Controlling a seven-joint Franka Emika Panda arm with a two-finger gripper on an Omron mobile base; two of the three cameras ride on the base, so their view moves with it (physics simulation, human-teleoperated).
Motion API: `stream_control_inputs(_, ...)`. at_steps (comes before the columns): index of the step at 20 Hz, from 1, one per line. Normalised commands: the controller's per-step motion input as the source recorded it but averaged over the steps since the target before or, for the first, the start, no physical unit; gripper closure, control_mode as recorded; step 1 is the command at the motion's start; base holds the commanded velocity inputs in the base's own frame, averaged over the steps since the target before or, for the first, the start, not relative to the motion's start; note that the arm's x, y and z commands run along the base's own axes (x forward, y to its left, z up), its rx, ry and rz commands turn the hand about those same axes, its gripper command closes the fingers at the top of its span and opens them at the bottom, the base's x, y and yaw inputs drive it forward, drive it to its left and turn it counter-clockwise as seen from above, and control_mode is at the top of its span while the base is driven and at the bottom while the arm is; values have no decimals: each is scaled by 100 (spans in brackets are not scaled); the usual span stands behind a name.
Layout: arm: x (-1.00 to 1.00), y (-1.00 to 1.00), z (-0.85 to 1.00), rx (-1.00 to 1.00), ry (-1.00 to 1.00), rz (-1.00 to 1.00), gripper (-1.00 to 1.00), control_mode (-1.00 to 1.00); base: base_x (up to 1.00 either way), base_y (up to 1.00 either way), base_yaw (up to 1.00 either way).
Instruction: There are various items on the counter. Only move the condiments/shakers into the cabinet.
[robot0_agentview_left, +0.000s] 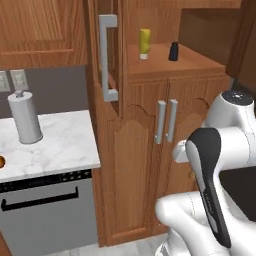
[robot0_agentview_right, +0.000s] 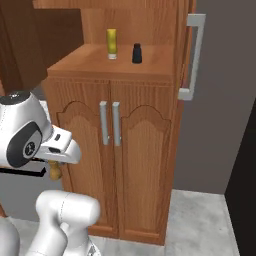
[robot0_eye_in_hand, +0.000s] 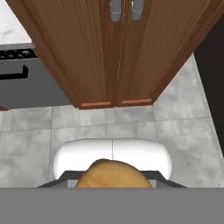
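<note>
left base view, from left to right: a sliver of the orange fruit (robot0_agentview_left: 1, 161) sits at the picture's edge on the white marble counter (robot0_agentview_left: 65, 145), with the tall grey canister (robot0_agentview_left: 24, 118) upright behind it. next comes the open cabinet door with its long grey bar handle (robot0_agentview_left: 107, 57). on the wooden shelf (robot0_agentview_left: 170, 67) inside the cabinet stand the yellow bottle (robot0_agentview_left: 144, 43) and, to its right and apart from it, the small black shaker (robot0_agentview_left: 173, 51). right base view shows the gripper (robot0_agentview_right: 54, 171) low in front of the low doors (robot0_agentview_right: 112, 165), closed on the small wooden shaker (robot0_agentview_right: 54, 171), whose tan body hangs below the hand. hand view shows its rounded tan top between the fingertips, above the grey tiled floor (robot0_eye_in_hand: 175, 127).
</note>
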Motion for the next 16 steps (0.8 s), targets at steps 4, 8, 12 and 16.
stream_control_inputs(4, 0, 0, 0, 0, 0, 0, 100, 100, 72, -20, 0)
stream_control_inputs(8, 0, 0, 0, 0, 0, 0, 100, 100, 62, 4, 0)
stream_control_inputs(12, 0, 0, 0, 0, 0, 0, 100, 100, 57, 0, 0)
stream_control_inputs(16, 0, 0, 0, 0, 0, 0, 100, 100, 22, 0, 0)
